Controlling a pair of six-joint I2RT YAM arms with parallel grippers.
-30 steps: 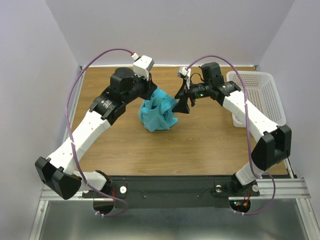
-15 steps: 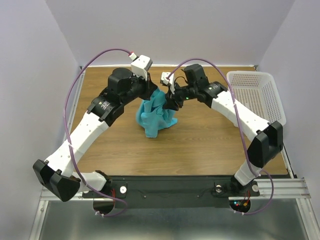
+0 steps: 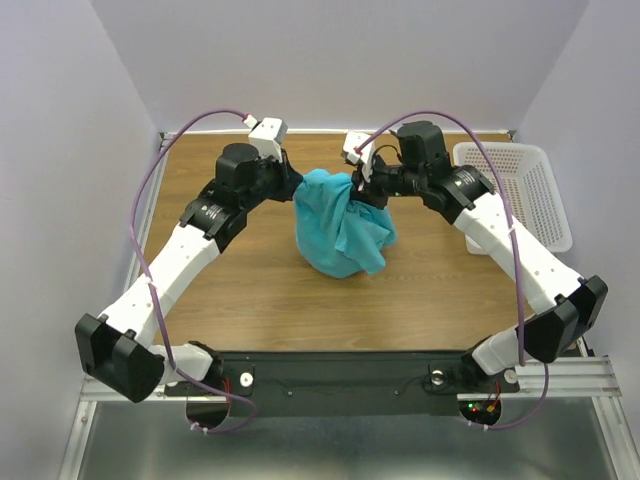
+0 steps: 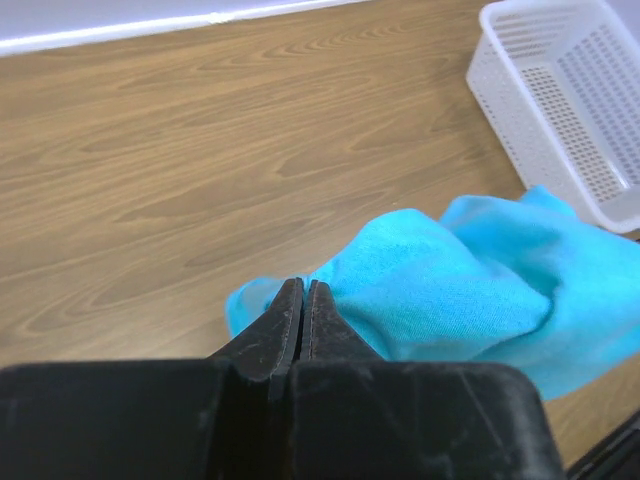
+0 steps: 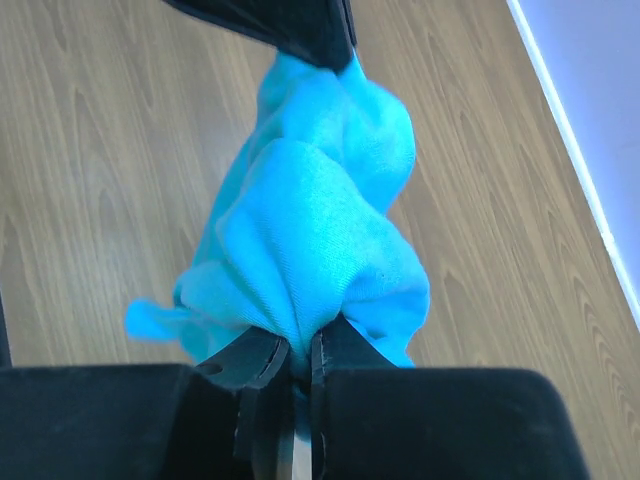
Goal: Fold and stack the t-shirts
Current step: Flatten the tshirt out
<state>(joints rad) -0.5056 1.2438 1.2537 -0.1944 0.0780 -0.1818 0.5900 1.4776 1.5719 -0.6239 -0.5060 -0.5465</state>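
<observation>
A turquoise-blue t-shirt (image 3: 340, 225) hangs bunched between my two arms above the middle of the wooden table (image 3: 250, 290). My left gripper (image 3: 296, 185) is shut on the t-shirt's left upper edge. In the left wrist view the left gripper (image 4: 303, 288) pinches a thin cloth edge, and the t-shirt (image 4: 450, 290) spreads to the right. My right gripper (image 3: 362, 188) is shut on the t-shirt's right upper edge. In the right wrist view the right gripper (image 5: 300, 345) clamps a thick fold of the t-shirt (image 5: 310, 210), which drapes away toward the left gripper's dark fingers (image 5: 300, 30).
A white mesh basket (image 3: 515, 190) stands at the table's right edge, also seen in the left wrist view as the basket (image 4: 560, 100). Walls close in the back and both sides. Purple cables arch over both arms.
My right gripper came in from the right, closed on the t-shirt and pulled back right. The left gripper shifted slightly left. The cloth now hangs wider between them and higher.
</observation>
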